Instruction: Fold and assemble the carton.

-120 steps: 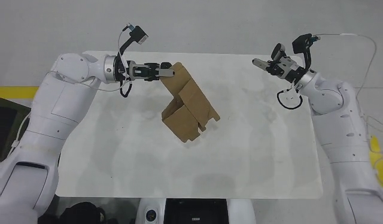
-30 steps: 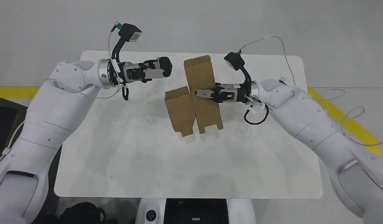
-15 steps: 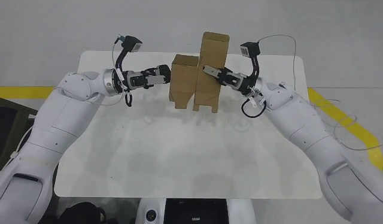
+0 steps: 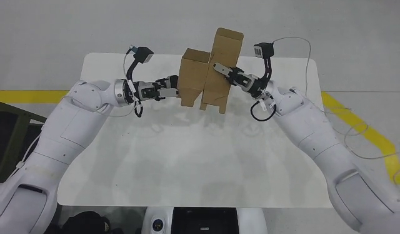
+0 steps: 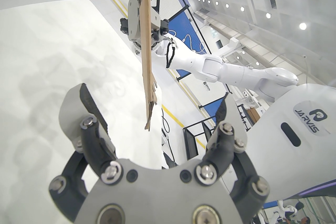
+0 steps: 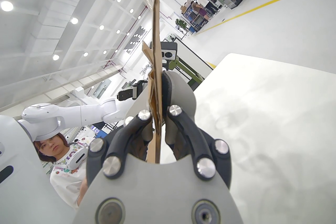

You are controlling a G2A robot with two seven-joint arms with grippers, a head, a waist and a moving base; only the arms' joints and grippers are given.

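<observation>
**A:** What did the step call for, by your reckoning?

**B:** Opening the flattened carton [image 4: 209, 71] out into a tube, I'd say. The left gripper [image 5: 153, 99] needed to take the nearer panel squarely, well onto the board and not just at a corner. Then it should have drawn away from the other arm slowly, so the creases gave rather than tore. The right gripper [image 6: 157, 101] had to serve as a firm anchor.

**A:** And where was the carton?

**B:** Raised over the far part of the table [image 4: 187, 171], upright between the two grippers. Its lower end looked clear of the tabletop.

**A:** The fingers, nearest first?

**B:** In the left wrist view the left fingers [image 5: 86, 104] stood spread wide and held nothing. The carton's edge hung just beyond them, in line with the gap. From above, that gripper sat just beside the panel on its own side, but I couldn't tell whether it touched. Farther off, the right gripper was clamped on the taller panel, its pads [image 6: 178, 96] pressing both faces of the board.
</observation>
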